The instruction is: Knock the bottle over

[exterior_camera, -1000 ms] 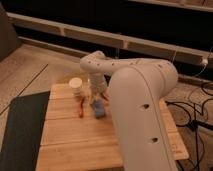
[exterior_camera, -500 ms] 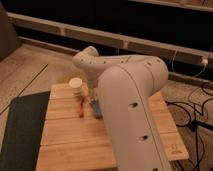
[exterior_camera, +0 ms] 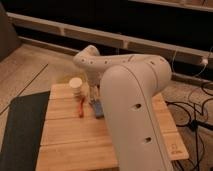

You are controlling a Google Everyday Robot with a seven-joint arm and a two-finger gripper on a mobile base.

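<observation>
The small cream-white bottle stands upright near the far left corner of the wooden table. A thin orange-red stick lies just in front of it, and a blue block lies to the right of the stick. My big white arm fills the middle and right of the view and bends down behind the blue block. My gripper hangs low just to the right of the bottle, mostly hidden by the arm. I cannot tell whether it touches the bottle.
A dark mat lies along the table's left side. Black cables trail on the floor at the right. A dark wall with ledges runs behind the table.
My arm has swung left, bringing the gripper closer to the bottle. The bottle still stands upright in the same spot.
</observation>
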